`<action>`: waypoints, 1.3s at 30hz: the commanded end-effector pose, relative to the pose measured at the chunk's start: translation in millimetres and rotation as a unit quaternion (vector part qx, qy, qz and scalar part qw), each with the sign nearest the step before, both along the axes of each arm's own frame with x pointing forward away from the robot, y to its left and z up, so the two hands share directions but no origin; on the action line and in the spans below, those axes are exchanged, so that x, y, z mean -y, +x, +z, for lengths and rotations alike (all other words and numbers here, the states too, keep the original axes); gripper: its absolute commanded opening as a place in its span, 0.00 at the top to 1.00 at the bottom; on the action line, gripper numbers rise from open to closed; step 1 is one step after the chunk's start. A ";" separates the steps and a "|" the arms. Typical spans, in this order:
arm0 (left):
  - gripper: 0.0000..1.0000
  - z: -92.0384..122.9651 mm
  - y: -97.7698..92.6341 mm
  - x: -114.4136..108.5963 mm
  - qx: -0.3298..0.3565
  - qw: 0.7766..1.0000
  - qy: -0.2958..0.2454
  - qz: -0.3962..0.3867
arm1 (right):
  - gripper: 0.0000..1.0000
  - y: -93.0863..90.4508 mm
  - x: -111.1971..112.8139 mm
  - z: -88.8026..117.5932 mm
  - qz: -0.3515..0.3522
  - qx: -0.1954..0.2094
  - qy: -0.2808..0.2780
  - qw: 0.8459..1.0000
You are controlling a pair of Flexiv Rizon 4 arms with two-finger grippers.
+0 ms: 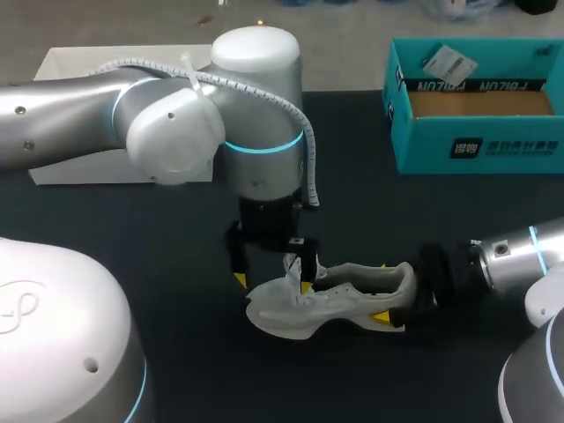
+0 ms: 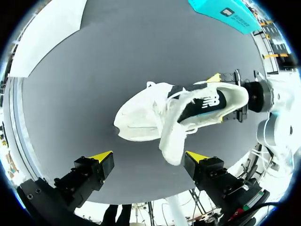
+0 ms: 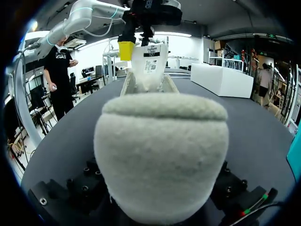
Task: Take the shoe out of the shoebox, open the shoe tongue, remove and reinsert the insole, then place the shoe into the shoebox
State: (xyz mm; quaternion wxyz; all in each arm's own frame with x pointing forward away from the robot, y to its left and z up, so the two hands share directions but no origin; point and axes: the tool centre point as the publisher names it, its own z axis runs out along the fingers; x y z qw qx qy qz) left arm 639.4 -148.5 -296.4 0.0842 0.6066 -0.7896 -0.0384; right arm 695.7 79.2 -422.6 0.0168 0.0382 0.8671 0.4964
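Observation:
A white shoe (image 1: pixel 339 301) stands upright on the dark table, toe toward my left arm. Its tongue (image 2: pixel 171 141) stands pulled out of the opening. My left gripper (image 1: pixel 271 282) hangs open over the front of the shoe; in the left wrist view the left gripper (image 2: pixel 149 157) has the tongue between its fingers, touched by neither. My right gripper (image 1: pixel 389 301) is shut on the shoe's heel (image 3: pixel 162 150), which hides its fingers in the right wrist view. From the left wrist, the right gripper (image 2: pixel 218 99) shows a finger on each side of the heel. The teal shoebox (image 1: pixel 476 145) stands open at the back right.
A white lid or box (image 1: pixel 79 167) lies at the back left, partly behind my left arm. A tag lies inside the shoebox near its back wall. Bare dark tabletop (image 1: pixel 397 211) separates the shoe from the shoebox.

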 end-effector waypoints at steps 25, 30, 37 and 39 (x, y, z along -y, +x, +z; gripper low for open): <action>0.00 56.1 21.8 20.0 0.278 0.787 -0.095 -0.542 | 1.00 1.8 -2.2 -9.0 -0.001 0.000 -0.001 1.000; 1.00 57.4 21.0 39.7 0.227 0.762 -0.106 -0.598 | 1.00 1.8 -2.2 -9.0 -0.001 0.000 -0.001 1.000; 1.00 47.2 16.8 49.4 0.179 0.751 -0.079 -0.631 | 1.00 1.8 -2.2 -9.0 -0.001 0.000 -0.001 1.000; 1.00 47.2 16.8 49.4 0.179 0.751 -0.079 -0.631 | 1.00 1.8 -2.2 -9.0 -0.001 0.000 -0.001 1.000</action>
